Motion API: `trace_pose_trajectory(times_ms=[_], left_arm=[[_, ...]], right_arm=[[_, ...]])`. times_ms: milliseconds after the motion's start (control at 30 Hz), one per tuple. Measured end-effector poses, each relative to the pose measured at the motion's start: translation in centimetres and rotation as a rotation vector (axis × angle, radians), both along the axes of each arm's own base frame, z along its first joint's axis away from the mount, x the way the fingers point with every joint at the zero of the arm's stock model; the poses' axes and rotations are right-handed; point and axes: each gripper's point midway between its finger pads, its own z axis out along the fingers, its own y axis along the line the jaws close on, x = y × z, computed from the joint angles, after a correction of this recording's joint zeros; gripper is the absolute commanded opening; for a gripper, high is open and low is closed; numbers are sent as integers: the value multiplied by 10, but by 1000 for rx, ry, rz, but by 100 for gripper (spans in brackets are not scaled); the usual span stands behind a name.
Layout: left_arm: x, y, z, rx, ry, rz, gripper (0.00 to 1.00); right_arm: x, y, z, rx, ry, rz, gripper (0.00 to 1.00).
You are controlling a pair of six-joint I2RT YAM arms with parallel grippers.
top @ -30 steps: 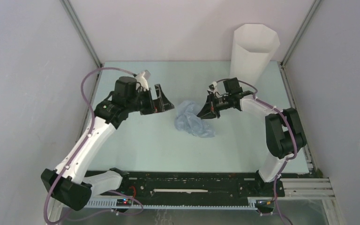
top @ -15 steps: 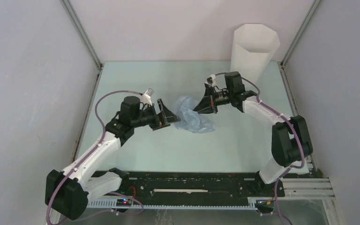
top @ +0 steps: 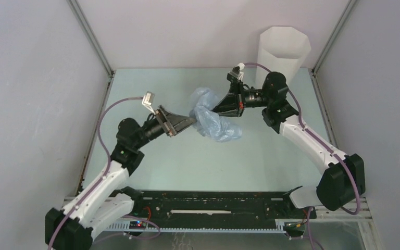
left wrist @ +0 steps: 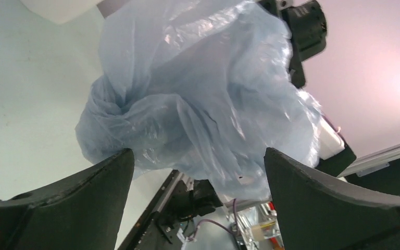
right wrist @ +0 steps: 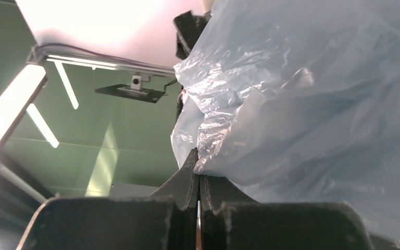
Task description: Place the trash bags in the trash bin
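Right fingers (right wrist: 185,188) pinch trash bag (top: 214,119), hanging lengthwise downward; left fingers (left wrist: 73,208) spread apart.

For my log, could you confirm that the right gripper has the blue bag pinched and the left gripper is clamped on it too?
Not quite. The right gripper does pinch the trash bag, but the left gripper is open, fingers spread wide before the bag; the left wrist view shows it.
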Motion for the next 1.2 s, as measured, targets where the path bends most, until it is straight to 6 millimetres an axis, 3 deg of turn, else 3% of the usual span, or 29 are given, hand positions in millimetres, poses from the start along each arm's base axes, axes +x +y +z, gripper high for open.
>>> trace_pose_trajectory(times_ms=[133, 333, 400, 500, 633, 667, 800, 967, 1100, 1133, 1200], left_arm=[[11, -11, 7, 21, 27, -31, 100], [11, 13, 16, 1, 52, 124, 99], [11, 14, 18, -43, 58, 125, 83], [16, -2, 28, -86, 65, 44, 54], [28, -17, 33, -89, 95, -10, 5], [26, -16, 33, -86, 96, -9, 1], [17, -8, 41, -75, 77, 14, 0], [9, 6, 48, -43, 68, 83, 3], [9, 6, 47, 1, 64, 83, 67], [9, 3, 46, 17, 62, 71, 81], [7, -10, 44, 68, 56, 30, 98]], right_arm=[[-4, 1, 21, 57, 14, 11, 0], [-8, -2, 38, 99, 14, 10, 0], [-10, -3, 41, 101, 12, 7, 0], [-14, -6, 45, 102, -2, 0, 0], [-11, -15, 46, 96, -24, -26, 0], [-9, -19, 46, 91, -29, -38, 0], [6, -36, 41, 69, -48, -107, 0], [20, -53, 26, 19, -49, -164, 0], [29, -60, 15, -12, -14, -199, 0], [31, -60, 12, -21, 6, -210, 0], [34, -59, 6, -41, 52, -234, 0]])
